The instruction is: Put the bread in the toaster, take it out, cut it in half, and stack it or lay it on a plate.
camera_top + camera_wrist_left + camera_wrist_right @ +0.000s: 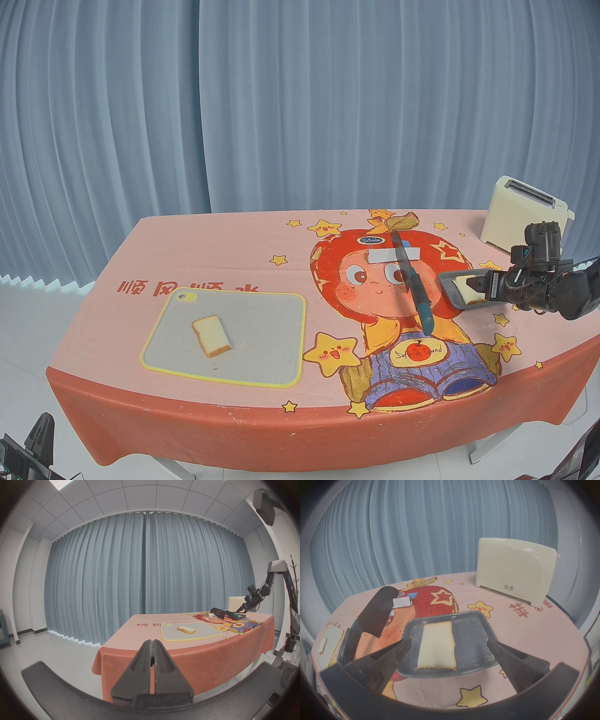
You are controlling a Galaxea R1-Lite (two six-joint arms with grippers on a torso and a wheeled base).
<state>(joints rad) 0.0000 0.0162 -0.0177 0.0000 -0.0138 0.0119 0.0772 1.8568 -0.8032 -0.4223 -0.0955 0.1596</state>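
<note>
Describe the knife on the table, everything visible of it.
The knife has a broad dark blade and a teal handle. It lies on the tablecloth's cartoon print, between the cutting board and the grey plate, blade toward the curtain, handle toward the robot. The blade crosses a small white block, which seems to prop it slightly. No gripper touches it; the right gripper is open at the plate, apart from the knife.

Right pincer (448, 644) hovers with jaws spread wide; left pincer (153, 648) hangs low, jaws pressed together.
</note>
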